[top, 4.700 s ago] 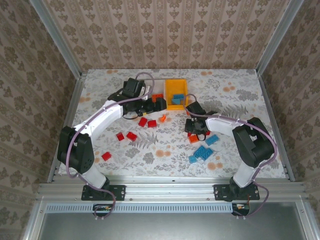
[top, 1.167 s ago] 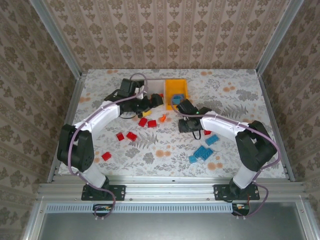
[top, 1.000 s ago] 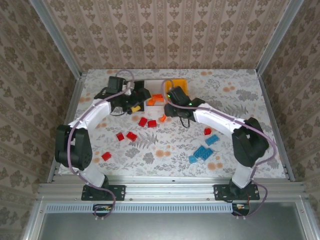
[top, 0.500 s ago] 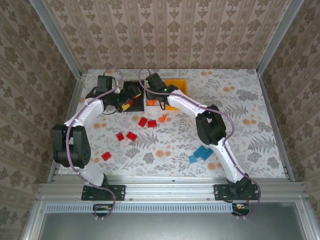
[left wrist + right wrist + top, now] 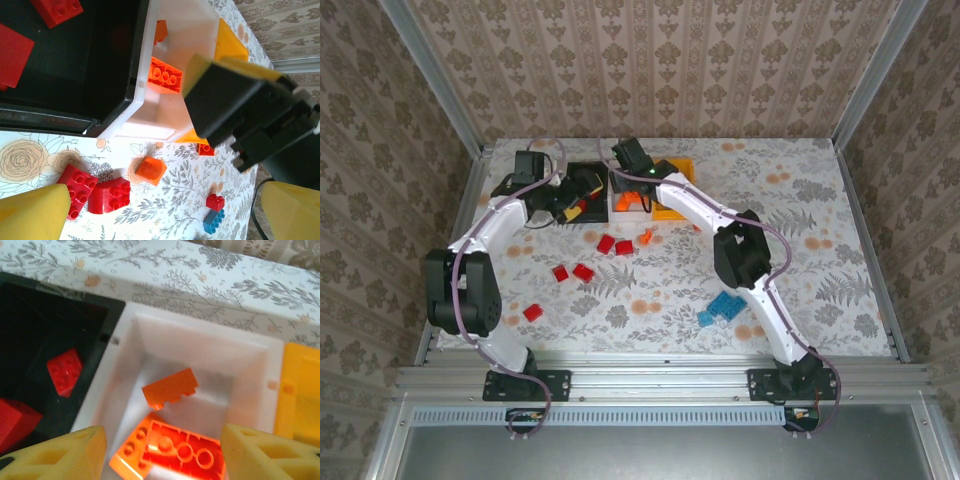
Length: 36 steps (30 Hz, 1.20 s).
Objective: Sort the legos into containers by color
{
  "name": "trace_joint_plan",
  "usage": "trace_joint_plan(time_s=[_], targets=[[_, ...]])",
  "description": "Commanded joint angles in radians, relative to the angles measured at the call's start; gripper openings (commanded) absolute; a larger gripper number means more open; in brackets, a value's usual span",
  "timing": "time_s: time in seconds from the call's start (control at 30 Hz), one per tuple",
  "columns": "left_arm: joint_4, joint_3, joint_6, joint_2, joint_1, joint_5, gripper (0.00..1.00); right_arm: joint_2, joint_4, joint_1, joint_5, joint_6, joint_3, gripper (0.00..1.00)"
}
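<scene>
- Lying nearest the arm bases, blue legos (image 5: 724,305) cluster on the table (image 5: 800,200)'s right side, with red legos (image 5: 583,271) scattered to the left.
- Farther back, the left gripper (image 5: 160,215) hangs wide open and empty at the black bin (image 5: 112,65).
- The right gripper (image 5: 160,460), jaws apart and holding nothing, hovers over the white bin (image 5: 210,337), which has 3 orange legos (image 5: 170,386) inside.
- The orange-yellow bin (image 5: 300,385) stands just beside it.

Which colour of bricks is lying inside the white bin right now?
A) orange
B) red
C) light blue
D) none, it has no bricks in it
A: the right wrist view looks down into the white bin, where three orange bricks lie, while the red bricks sit in the black bin beside it.
</scene>
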Motion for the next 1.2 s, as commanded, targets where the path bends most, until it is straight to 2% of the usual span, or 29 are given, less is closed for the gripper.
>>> trace_joint_plan(time_s=[0.0,0.13,0.23,0.37,0.5,0.77,0.93,1.17], targets=[[0.010,-0.008,-0.012,-0.005,-0.023,0.019,1.00,-0.240,0.074,0.007,0.061,0.018,-0.248,0.62],[-0.002,-0.005,0.001,-0.003,-0.117,0.010,1.00,-0.516,0.199,-0.019,0.114,0.102,-0.689,0.57],[-0.027,0.018,0.015,0.017,-0.235,0.023,1.00,-0.691,0.215,-0.092,0.068,0.202,-0.965,0.56],[-0.020,0.010,0.015,0.042,-0.380,0.018,1.00,-0.827,0.198,-0.189,0.000,0.261,-1.222,0.65],[-0.018,0.018,0.004,0.078,-0.416,0.062,1.00,-0.857,0.144,-0.209,-0.012,0.250,-1.311,0.70],[-0.033,0.022,0.018,0.041,-0.374,0.041,1.00,-0.835,0.090,-0.247,0.019,0.253,-1.340,0.71],[-0.030,0.018,0.012,0.022,-0.336,0.042,1.00,-0.815,0.085,-0.261,-0.010,0.248,-1.346,0.66],[-0.027,0.017,0.008,0.022,-0.330,0.042,1.00,-0.813,0.127,-0.261,-0.029,0.267,-1.397,0.60]])
